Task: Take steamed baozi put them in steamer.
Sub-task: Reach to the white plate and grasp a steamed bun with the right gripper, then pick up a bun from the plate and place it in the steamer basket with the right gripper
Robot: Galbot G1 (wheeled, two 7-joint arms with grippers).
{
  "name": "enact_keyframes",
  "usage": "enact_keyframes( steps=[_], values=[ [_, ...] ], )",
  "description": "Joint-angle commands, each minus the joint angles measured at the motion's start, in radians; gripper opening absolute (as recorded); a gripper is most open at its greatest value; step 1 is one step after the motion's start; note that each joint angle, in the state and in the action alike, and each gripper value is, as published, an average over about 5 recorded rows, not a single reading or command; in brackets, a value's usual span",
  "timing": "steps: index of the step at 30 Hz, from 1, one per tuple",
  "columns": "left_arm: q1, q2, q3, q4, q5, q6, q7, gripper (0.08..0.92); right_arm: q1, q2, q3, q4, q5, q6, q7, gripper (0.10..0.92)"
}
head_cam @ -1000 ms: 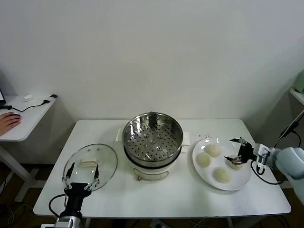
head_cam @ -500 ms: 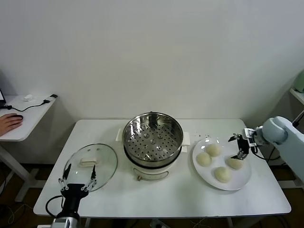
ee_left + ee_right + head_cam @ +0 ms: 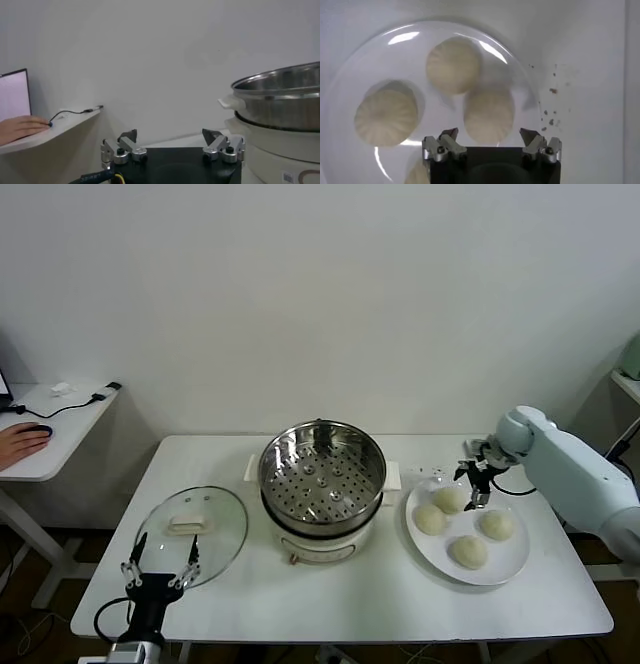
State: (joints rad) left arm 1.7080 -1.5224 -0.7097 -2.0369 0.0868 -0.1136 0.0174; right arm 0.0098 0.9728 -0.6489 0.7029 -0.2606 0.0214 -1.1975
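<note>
Right pincer (image 3: 476, 483), released, hovers over baozi (image 3: 449, 499) on plate (image 3: 512, 562); no legible writing.

The steamer (image 3: 321, 476) is shiny polished metal with a perforated tray, on a smooth white plastic-looking base; the steamed baozi (image 3: 453, 65) look matt and softly pleated on a glossy white plate (image 3: 350, 70); the lid (image 3: 190, 536) is clear glass

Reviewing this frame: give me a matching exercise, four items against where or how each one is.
Items:
1. baozi
2. steamer
3. glass lid
4. right gripper

States:
A. flat on the table, left of the steamer
B. open above the plate
C. on the white plate
D. tray bare, nothing inside

Pairs: 1-C, 2-D, 3-A, 4-B
</note>
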Motion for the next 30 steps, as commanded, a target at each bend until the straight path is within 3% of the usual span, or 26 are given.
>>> enact_keyframes(
  steps=[1, 11, 19, 30],
  values=[
    [-0.001, 0.001, 0.000, 0.004, 0.000, 0.001, 0.000, 0.823, 0.042, 0.095, -0.046, -0.128, -0.021, 0.018, -0.019, 0.823],
    [-0.006, 0.002, 0.001, 0.011, 0.001, 0.002, 0.001, 0.823, 0.010, 0.108, -0.012, -0.140, -0.066, 0.028, -0.010, 0.805],
    [-0.003, 0.004, 0.000, 0.008, 0.001, 0.001, 0.001, 0.823, 0.011, 0.106, 0.000, -0.140, -0.073, 0.031, -0.011, 0.624],
    [0.009, 0.002, 0.002, 0.003, 0.002, -0.003, 0.001, 0.823, 0.017, 0.073, -0.001, -0.089, -0.060, 0.039, -0.024, 0.569]
  ],
)
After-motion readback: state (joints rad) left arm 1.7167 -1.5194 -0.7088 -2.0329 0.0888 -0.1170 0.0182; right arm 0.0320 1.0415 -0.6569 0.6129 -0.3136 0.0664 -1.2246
